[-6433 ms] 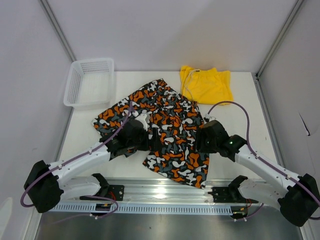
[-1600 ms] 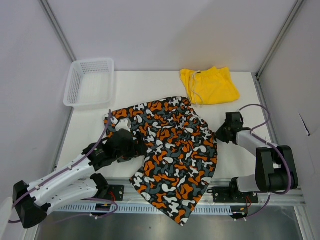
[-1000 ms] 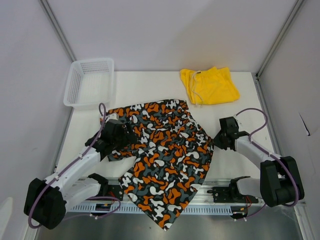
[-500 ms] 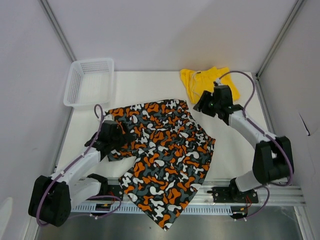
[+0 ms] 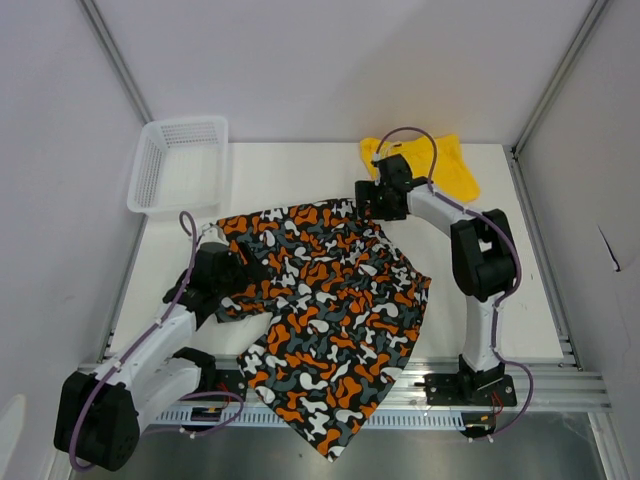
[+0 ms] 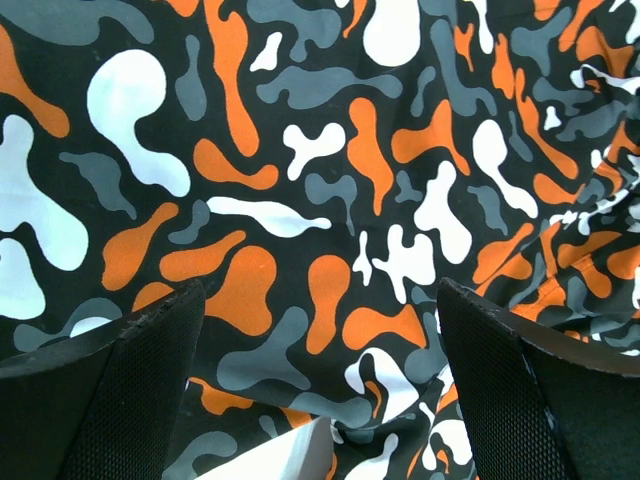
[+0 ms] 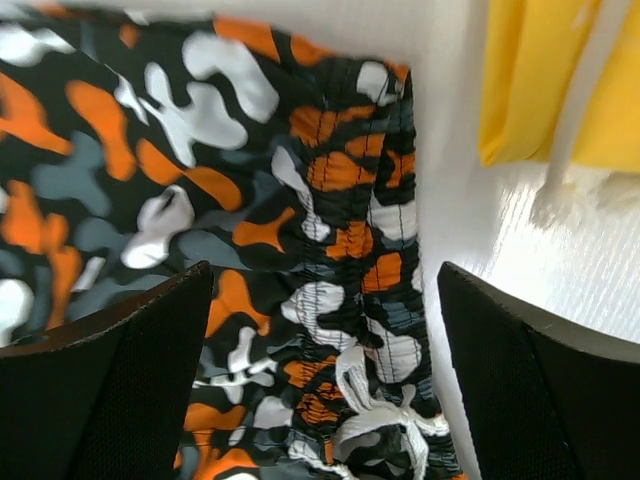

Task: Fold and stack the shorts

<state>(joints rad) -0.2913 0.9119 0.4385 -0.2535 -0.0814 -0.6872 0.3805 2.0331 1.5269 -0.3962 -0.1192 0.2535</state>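
The patterned shorts (image 5: 330, 300) lie spread over the middle of the table, with their lower end hanging past the front edge. The yellow shorts (image 5: 445, 175) lie bunched at the back right. My right gripper (image 5: 368, 198) hovers open over the patterned pair's back corner; in the right wrist view the elastic waistband (image 7: 345, 240) and white drawstring knot (image 7: 385, 410) sit between its fingers (image 7: 120, 380), and the yellow shorts (image 7: 545, 80) are just beyond. My left gripper (image 5: 243, 272) stands open over the left side of the patterned fabric (image 6: 320, 200), holding nothing.
A white mesh basket (image 5: 178, 165) stands at the back left corner. Bare white table (image 5: 480, 290) shows right of the patterned shorts. The metal rail (image 5: 440, 385) runs along the front edge, under the hanging fabric.
My right arm has swung from the shorts' right edge back and left to the waistband corner, and its jaws have opened. My left gripper has moved well to the left; the patterned shorts now hang further past the front edge.
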